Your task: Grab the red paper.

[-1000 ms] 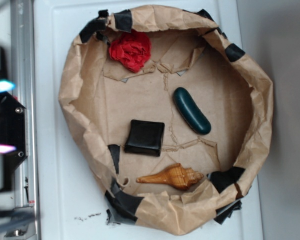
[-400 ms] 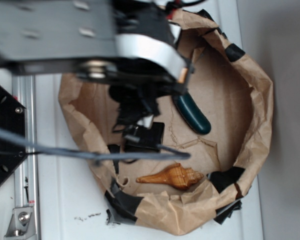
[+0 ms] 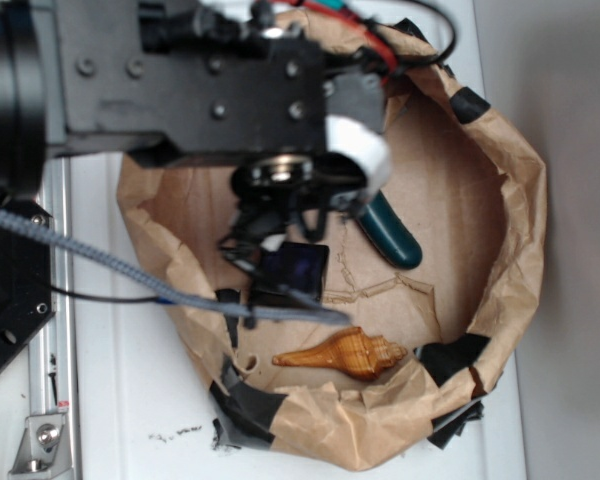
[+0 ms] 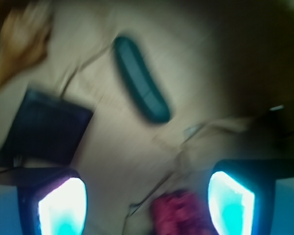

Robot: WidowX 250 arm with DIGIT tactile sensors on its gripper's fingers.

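In the wrist view the red paper (image 4: 179, 213) shows as a blurred crumpled red wad at the bottom edge. It lies on the brown lining between my fingers, closer to the right one. My gripper (image 4: 147, 205) is open, its glowing pads (image 4: 63, 205) wide apart and holding nothing. In the exterior view my black arm (image 3: 210, 90) spreads over the upper left of the paper-lined basket (image 3: 520, 200). It hides the red paper there.
A black square pouch (image 3: 302, 268) lies mid-basket, partly under my arm. A dark green oblong object (image 3: 395, 238) is to its right, and a tan seashell (image 3: 345, 352) near the front wall. Crumpled brown walls with black tape ring the basket. A grey cable (image 3: 130, 285) crosses the left side.
Earlier the arm was outside the basket and the red paper lay in plain sight at the upper left. The arm has since swung in over it and now covers it.
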